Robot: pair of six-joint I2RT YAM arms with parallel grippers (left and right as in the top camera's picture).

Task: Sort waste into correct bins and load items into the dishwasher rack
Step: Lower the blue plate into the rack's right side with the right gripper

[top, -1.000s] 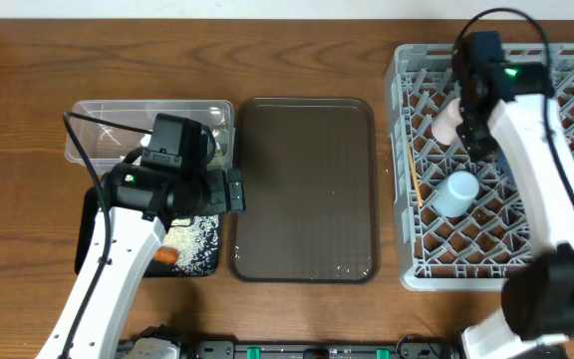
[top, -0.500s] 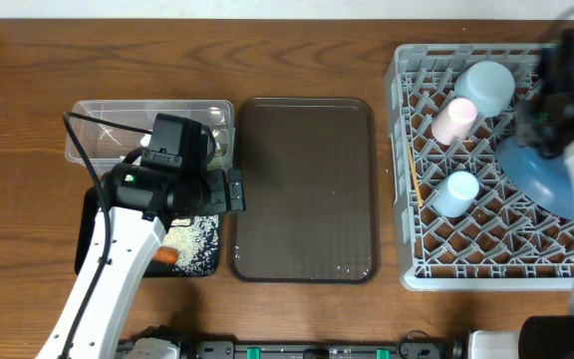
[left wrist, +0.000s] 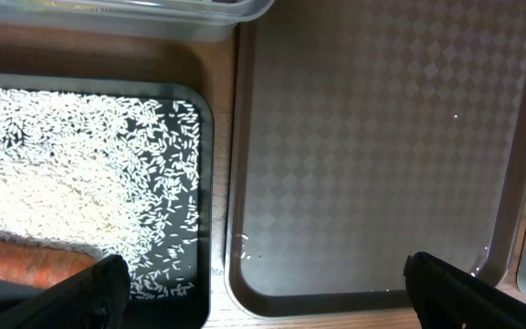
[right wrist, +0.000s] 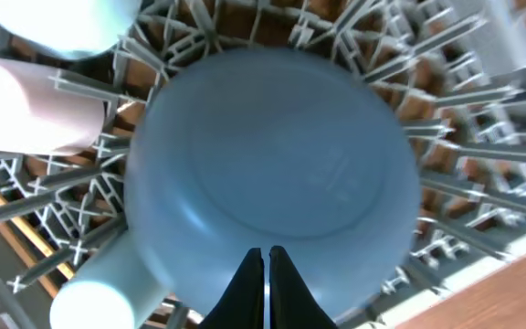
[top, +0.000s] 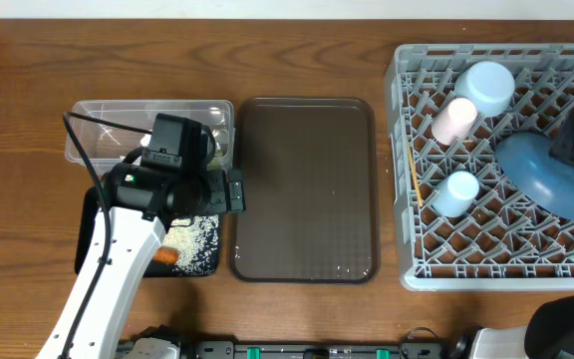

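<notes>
- Plate (top: 546, 178), pink cup (top: 453, 120), light-blue cup (top: 456, 191) and bowl (top: 488, 85) all sit in the grey rack (top: 486, 277) on the right side of the desk (top: 167, 50).
- Thin chopsticks (top: 414, 175) lie along the rack's left side.
- The right wrist view shows the plate up close. It leans on the pegs, with the pink cup at its upper left.
- That view also shows the right hand (right wrist: 265, 274) shut tight. Its two fingers press together with nothing between them, just over the plate's lower edge.
- From above, only a bit of the right arm shows at the picture's edge, and the fingers show over the plate's right side.
- The left wrist view shows rice (left wrist: 71, 183) grain by grain, and the carrot (left wrist: 26, 260), in the black tray (left wrist: 201, 146). From above, the rice is only a pale patch.
- The left hand (left wrist: 265, 270) is wide open and holds nothing. It hangs over the black tray and the brown tray (left wrist: 382, 137).
- The clear tub (top: 147, 130) is just behind the black tray.
</notes>
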